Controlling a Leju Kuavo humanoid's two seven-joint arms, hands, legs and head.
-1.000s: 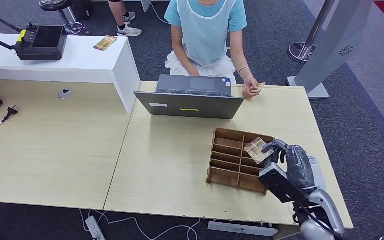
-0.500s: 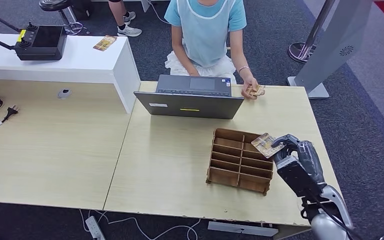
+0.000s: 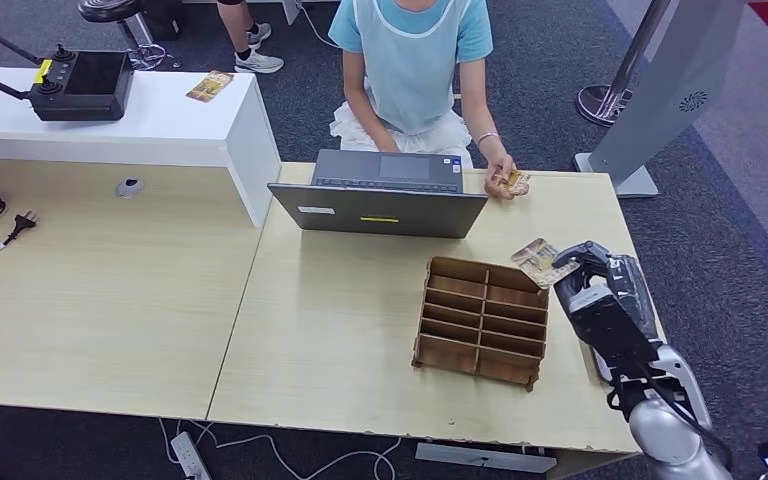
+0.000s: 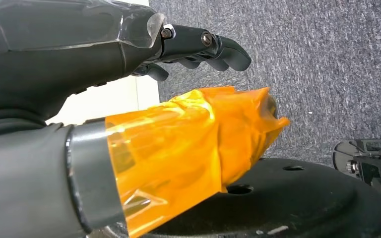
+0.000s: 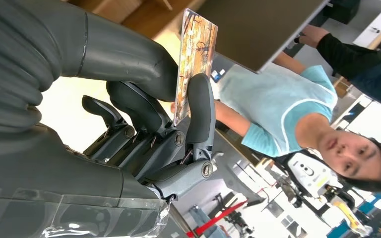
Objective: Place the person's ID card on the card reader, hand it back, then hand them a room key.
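L hand (image 4: 129, 59): fingers (image 4: 213, 47) loosely curled, apart, holding nothing, hanging over carpet beside desk edge. Wooden organiser (image 3: 482, 320) mid-desk (image 3: 340, 330), near of laptop (image 3: 385, 205). R hand (image 3: 600, 290) raised just right of organiser, thumb and fingers (image 5: 201, 109) pinching room key (image 3: 540, 262), card's printed face showing in wrist view. Person's hand (image 3: 500, 180) holds ID card (image 3: 515, 182) at far edge.

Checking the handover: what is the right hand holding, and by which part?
The right hand pinches a card by one end, thumb against a finger; the rest sticks out free.
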